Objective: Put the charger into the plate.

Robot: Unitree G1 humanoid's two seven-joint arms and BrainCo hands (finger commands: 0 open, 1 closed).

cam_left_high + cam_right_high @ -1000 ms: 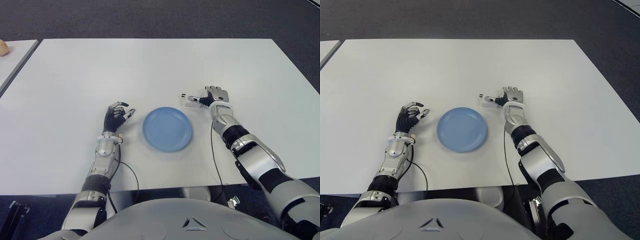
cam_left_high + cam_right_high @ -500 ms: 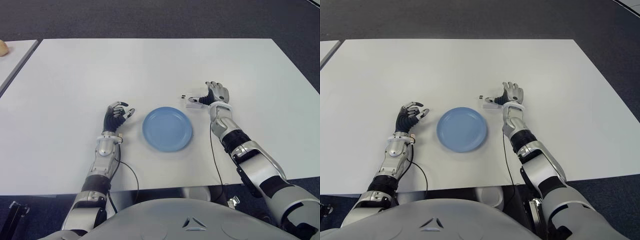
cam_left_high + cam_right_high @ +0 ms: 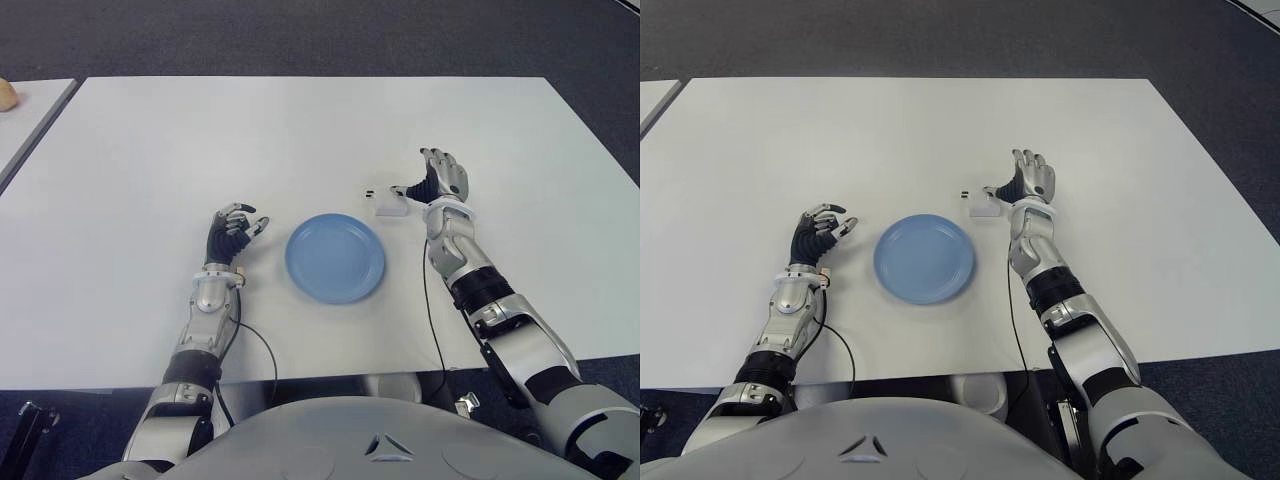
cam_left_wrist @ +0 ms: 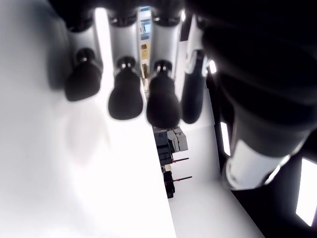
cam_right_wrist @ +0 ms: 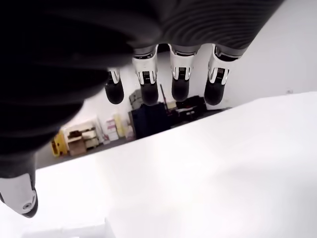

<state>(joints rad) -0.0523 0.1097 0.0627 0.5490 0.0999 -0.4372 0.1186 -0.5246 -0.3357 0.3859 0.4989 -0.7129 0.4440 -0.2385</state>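
The white charger (image 3: 388,206) lies on the white table (image 3: 300,140), its two prongs pointing left, a little behind and to the right of the blue plate (image 3: 335,258). My right hand (image 3: 420,176) hovers just right of the charger with fingers straight and spread. Its thumb reaches over the charger's top right corner, and whether it touches I cannot tell. In the right wrist view the fingers (image 5: 179,79) are extended with nothing in them, and a corner of the charger (image 5: 69,232) shows under the thumb. The plate holds nothing. My left hand (image 3: 245,220) shows left of the plate, loosely curled and holding nothing.
A second table (image 3: 25,125) adjoins at the far left with a small pale object (image 3: 7,95) on it. Thin black cables (image 3: 430,310) trail from both wrists towards the table's near edge. Dark carpet (image 3: 320,35) lies beyond the far edge.
My right hand has lifted and moved a little farther back and right, its fingers still straight. The charger, the plate and my left hand have stayed put.
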